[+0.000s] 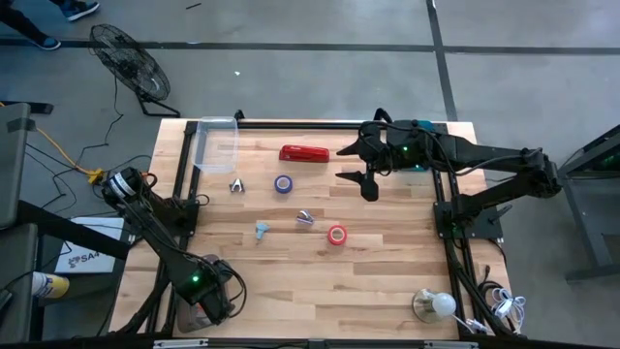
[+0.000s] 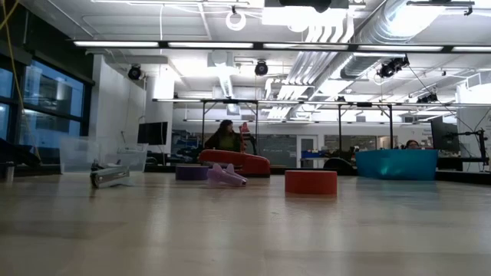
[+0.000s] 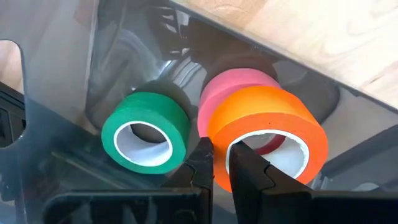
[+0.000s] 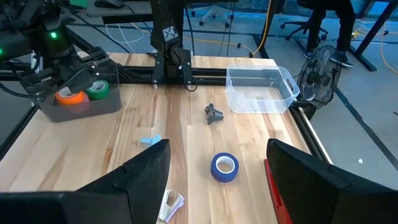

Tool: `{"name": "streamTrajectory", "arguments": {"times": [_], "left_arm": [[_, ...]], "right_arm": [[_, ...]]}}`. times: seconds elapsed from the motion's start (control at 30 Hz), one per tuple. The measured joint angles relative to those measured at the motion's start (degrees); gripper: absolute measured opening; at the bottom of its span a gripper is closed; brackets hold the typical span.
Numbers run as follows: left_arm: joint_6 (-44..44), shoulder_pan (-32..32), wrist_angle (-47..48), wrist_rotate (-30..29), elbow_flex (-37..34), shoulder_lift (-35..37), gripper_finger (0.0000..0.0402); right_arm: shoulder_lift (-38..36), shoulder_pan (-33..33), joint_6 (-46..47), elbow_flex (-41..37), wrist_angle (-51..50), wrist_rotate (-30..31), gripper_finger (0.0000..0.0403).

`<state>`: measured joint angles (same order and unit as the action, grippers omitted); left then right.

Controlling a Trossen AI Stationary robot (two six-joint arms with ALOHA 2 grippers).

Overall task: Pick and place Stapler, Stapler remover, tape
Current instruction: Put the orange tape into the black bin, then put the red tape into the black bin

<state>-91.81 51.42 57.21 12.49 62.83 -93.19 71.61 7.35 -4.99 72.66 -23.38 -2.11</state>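
the table [image 1: 387, 281] is seen from above with a clear bin [image 1: 215, 145] at its far left corner. the right arm is stretched over the far right part, and its gripper [image 1: 359, 163] is held wide apart and empty, near the stapler [image 1: 304, 153] but not touching it. the left arm is folded at the near left corner; its gripper [image 3: 219, 163] is lowered into a grey tray [image 4: 81, 102], the fingers almost closed on the rim of an orange roll [image 3: 267, 134]. a pink roll [image 3: 239, 87] is pressed behind the orange one and a green roll [image 3: 146, 130] lies just beside them. the stapler lies right of the bin. a purple roll [image 1: 283, 184] lies mid-table and a red roll [image 1: 336, 235] nearer the front. three small claw pieces are scattered between: a dark one [image 1: 236, 186], a pale one [image 1: 304, 219], a blue one [image 1: 262, 230].
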Motion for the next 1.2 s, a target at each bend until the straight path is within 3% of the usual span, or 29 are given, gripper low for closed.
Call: {"name": "streamTrajectory", "arguments": {"times": [0.9,1.2], "left_arm": [[0.0,0.0,0.78,0.36,-0.02,0.0,0.0022],[0.0,0.0,1.26,2.55,-0.02,0.0,0.0109]], "right_arm": [[0.0,0.0,0.02,0.0,-0.3,-0.02,0.0259],[0.0,-0.01,0.02,0.0,-1.33,-0.02,0.0259]]}}
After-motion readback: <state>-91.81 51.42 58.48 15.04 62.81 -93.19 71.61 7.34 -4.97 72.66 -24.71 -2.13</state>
